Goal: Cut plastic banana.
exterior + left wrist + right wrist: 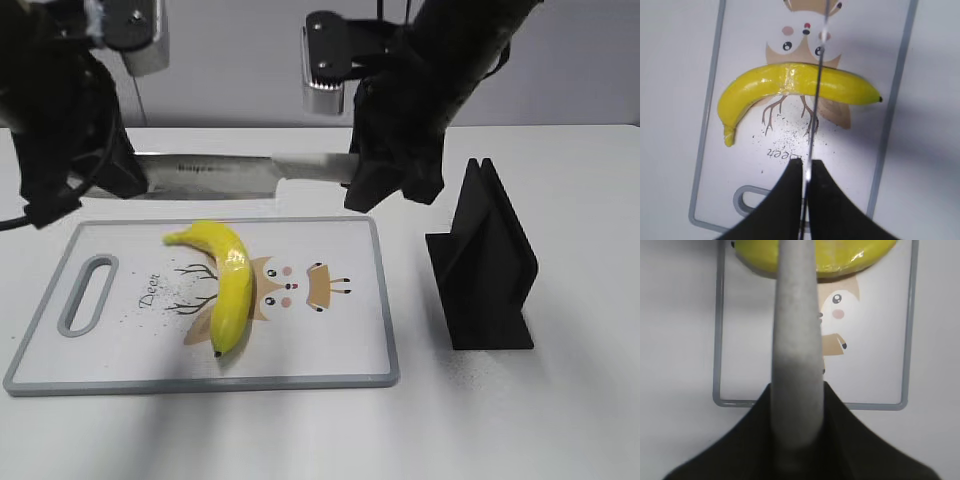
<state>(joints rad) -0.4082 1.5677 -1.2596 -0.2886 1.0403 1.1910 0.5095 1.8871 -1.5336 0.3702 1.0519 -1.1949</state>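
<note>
Your plastic banana (pixel 228 283) lies on cutting board (pixel 330 350); both pincers clenched on knife (pixel 215 173): left pincer (pixel 804 192) at blade, right pincer (pixel 795 420) at handle, above banana.

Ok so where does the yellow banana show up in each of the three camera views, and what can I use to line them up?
Exterior view: the plastic banana lies left of centre on the cutting board, below the knife.
Left wrist view: it arches across the middle, with the blade edge crossing over it.
Right wrist view: only a strip shows at the top edge, partly behind the knife handle.
Shared landmark: the deer drawing printed on the board.
</note>
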